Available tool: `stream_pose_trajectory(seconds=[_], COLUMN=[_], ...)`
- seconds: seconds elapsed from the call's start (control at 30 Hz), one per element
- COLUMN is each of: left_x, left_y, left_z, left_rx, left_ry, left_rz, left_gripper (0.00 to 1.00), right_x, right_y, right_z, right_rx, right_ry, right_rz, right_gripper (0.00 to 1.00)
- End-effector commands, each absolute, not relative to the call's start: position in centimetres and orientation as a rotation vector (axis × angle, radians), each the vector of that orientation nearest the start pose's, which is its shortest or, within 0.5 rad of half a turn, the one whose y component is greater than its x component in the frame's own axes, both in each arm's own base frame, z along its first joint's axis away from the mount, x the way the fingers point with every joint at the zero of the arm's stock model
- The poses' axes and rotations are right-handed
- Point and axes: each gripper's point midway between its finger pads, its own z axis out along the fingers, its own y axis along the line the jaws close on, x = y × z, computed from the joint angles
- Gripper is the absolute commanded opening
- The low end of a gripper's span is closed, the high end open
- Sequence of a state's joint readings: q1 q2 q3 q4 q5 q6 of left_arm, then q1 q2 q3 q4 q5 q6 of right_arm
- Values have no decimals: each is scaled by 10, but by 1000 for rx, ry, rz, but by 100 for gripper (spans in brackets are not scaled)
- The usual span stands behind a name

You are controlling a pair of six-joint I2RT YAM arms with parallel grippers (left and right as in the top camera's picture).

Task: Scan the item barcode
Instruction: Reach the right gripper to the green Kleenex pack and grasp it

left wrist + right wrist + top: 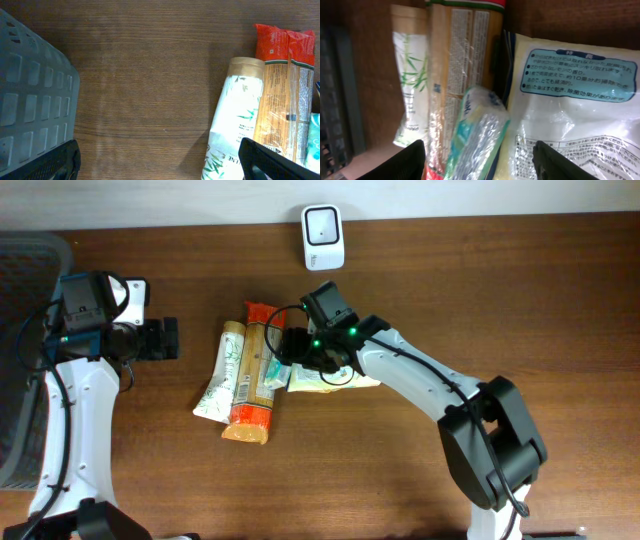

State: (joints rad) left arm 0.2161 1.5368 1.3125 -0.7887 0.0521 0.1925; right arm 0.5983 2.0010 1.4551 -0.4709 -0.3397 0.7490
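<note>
Little writing can be read. On the white pouch, at the right of the right wrist view, a teal panel of Japanese print is seen, with finer black print below it. The orange packet is covered in columns of small print too fine to be made out. On the white tube, printed with green bamboo leaves and capped in tan, only the letters "NE" are caught at the lower edge of the left wrist view.

The teal-and-white pack is wrapped in shiny, crinkled film. It is found at the centre of the table, lying over the orange packet and just beside the pouch. The right gripper is held over it, its fingers spread to either side with a gap seen on each.

The left gripper is held spread wide over bare wood, between the grey basket and the tube. The white scanner stands at the top centre of the overhead view.
</note>
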Motion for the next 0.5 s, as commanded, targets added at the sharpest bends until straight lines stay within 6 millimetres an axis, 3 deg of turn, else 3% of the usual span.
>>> stream_pose_trajectory(seconds=[0.0,0.07,0.13,0.2,0.23,0.27,0.3,0.33,0.37,0.43,0.47], left_x=[386,386,386,386,386,386,386,386,386,386,386], left_y=[75,75,75,75,75,75,75,75,75,75,75], left_z=[172,172,172,172,172,172,172,172,172,172,172], left_rx=[-23,-23,-23,-23,-23,-23,-23,-23,-23,-23,-23], left_ry=[2584,2584,2584,2584,2584,2584,2584,2584,2584,2584,2584], left_rz=[72,72,72,72,72,72,72,72,72,72,72], left_gripper=[99,99,99,99,99,99,99,99,99,99,99], right_x=[378,374,373,372,372,370,369,368,368,370,366], right_y=[336,346,354,353,353,351,348,344,344,338,337], right_z=[64,50,51,50,49,48,47,50,56,86,114], right_rx=[76,49,15,16,-9,-13,-6,-15,-62,-173,-287], right_ry=[2798,2814,2797,2800,2801,2811,2825,2837,2828,2779,2707], right_rz=[841,845,861,854,846,836,834,864,905,1100,1291], right_gripper=[67,67,63,45,26,16,13,5,4,4,4])
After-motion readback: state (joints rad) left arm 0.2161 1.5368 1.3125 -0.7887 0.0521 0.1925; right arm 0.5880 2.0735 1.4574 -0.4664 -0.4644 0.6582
